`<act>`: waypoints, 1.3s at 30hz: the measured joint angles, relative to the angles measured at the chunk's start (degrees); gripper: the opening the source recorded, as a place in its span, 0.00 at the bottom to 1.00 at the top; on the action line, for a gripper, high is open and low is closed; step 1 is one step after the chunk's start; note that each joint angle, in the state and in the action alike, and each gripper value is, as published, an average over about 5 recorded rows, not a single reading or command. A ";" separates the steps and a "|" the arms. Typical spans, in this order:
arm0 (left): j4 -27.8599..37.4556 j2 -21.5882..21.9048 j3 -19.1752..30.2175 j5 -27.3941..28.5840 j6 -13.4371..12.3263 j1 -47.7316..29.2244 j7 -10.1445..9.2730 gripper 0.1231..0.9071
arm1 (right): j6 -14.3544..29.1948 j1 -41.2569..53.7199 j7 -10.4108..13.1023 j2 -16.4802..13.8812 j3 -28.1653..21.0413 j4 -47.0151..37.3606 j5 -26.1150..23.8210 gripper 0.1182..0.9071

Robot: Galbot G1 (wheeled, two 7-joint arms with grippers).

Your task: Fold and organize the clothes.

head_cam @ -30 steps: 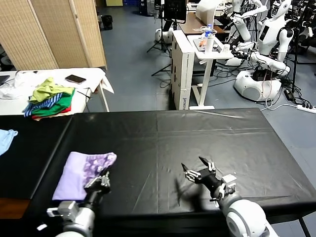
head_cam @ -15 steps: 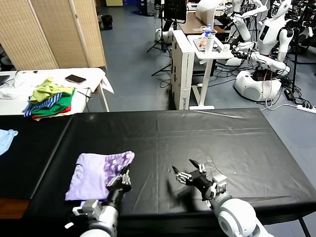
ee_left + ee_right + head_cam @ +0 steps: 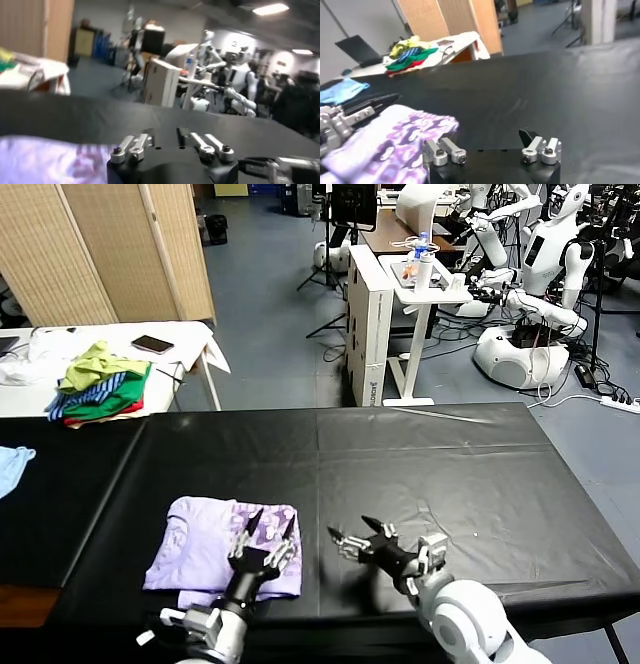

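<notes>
Two grippers in view: we log both at the near edge of the black table (image 3: 430,454).
T-shirt: lavender T-shirt (image 3: 215,546) lies folded flat at about 7 o'clock on the table, purple print on the part toward centre.
Left gripper: left gripper (image 3: 266,536) sits over the shirt's printed edge, fingers spread apart, nothing between them; the cloth lies beneath, not pinched.
Right gripper: right gripper (image 3: 362,537) hovers at 6 o'clock just beside the shirt, fingers wide, holding nothing.
Elsewhere: coloured garment pile (image 3: 102,380) on the white side table at 10 o'clock; light blue garment (image 3: 12,465) at 9 o'clock.
Risk 1: we judge a fingertip could snag the thin fabric on lifting away and drag the fold open.
Risk 2: the right gripper, so close, could nudge the printed edge out of line.
</notes>
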 joint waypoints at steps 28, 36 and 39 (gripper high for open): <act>-0.39 5.14 -9.08 0.22 -2.95 2.36 -3.69 1.00 | -1.02 5.01 2.00 5.18 -10.49 -6.16 -1.76 0.03; 0.54 5.60 -10.14 -1.59 -2.90 2.06 -5.04 1.00 | -5.34 0.26 3.63 1.12 -4.20 -1.27 -3.72 0.03; 0.99 5.61 -10.14 -2.29 -2.84 1.81 -5.50 1.00 | -5.77 -1.56 3.25 -0.56 -1.57 0.24 -4.40 0.03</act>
